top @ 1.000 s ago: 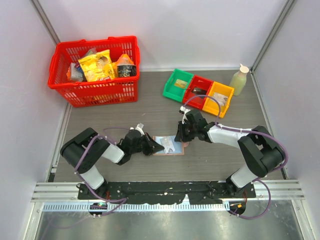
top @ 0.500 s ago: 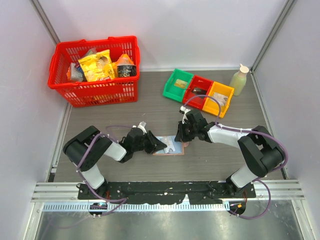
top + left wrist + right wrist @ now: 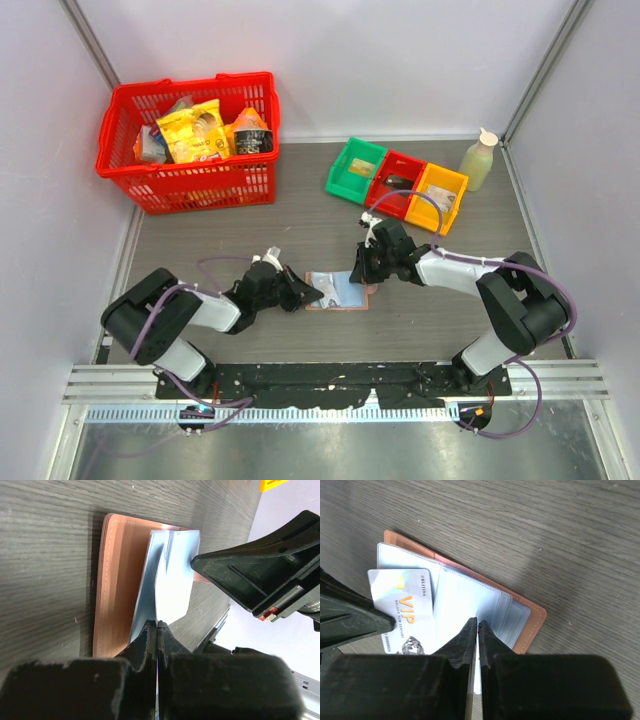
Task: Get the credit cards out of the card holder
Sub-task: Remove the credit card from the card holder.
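The pinkish-tan card holder (image 3: 350, 298) lies open on the table between both arms, its light blue sleeves up (image 3: 470, 595). My left gripper (image 3: 312, 296) is shut on the edge of a pale credit card (image 3: 172, 580), which lies over the holder's left half. The right wrist view shows this card (image 3: 407, 610) printed "VIP". My right gripper (image 3: 362, 272) is shut, pinching a sleeve of the card holder (image 3: 530, 625) near its right half. The tan cover shows in the left wrist view (image 3: 120, 580). Any other cards are hidden in the sleeves.
A red basket (image 3: 190, 140) with snack packs stands at the back left. Green, red and yellow bins (image 3: 397, 183) sit at the back right, with a pale green bottle (image 3: 479, 160) beside them. White walls enclose the table.
My left arm has drawn back slightly to the left, and the card has shifted a little with it. The right arm has stayed in place.
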